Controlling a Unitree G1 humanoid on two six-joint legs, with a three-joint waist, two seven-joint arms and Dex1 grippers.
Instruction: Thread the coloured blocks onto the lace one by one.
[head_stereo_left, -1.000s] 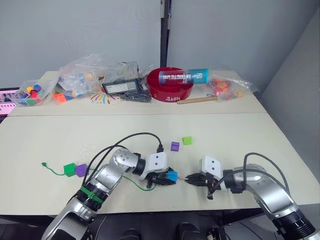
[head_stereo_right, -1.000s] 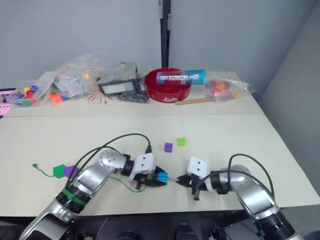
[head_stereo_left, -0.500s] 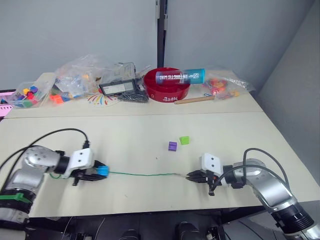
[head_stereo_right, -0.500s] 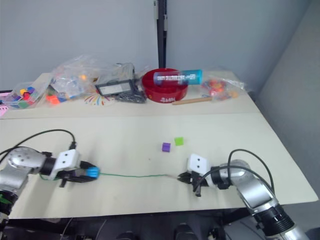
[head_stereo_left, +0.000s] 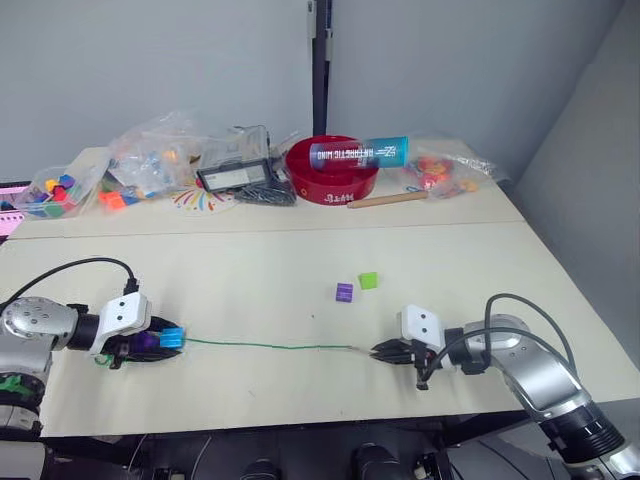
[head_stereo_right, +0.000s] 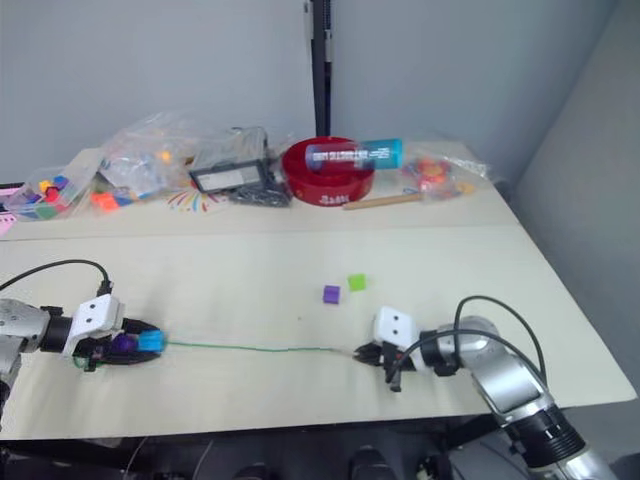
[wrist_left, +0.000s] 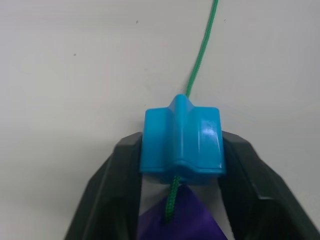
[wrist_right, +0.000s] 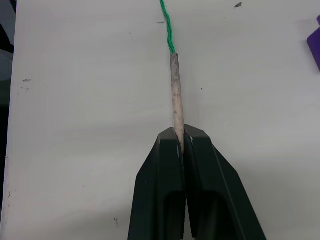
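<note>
Lower frame: left gripper (head_stereo_left: 160, 342) clamps the light blue block (wrist_left: 181, 141), threaded on the limp lace (head_stereo_left: 270, 347); right gripper (wrist_right: 182, 142) pinches its stiff pale tip (wrist_right: 176, 92), probably the best hold.

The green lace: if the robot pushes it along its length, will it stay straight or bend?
The green lace would probably buckle: the cord looks thin and slightly wavy. Its pale tip, pinched in the right gripper, looks straight and likely stiff.
</note>
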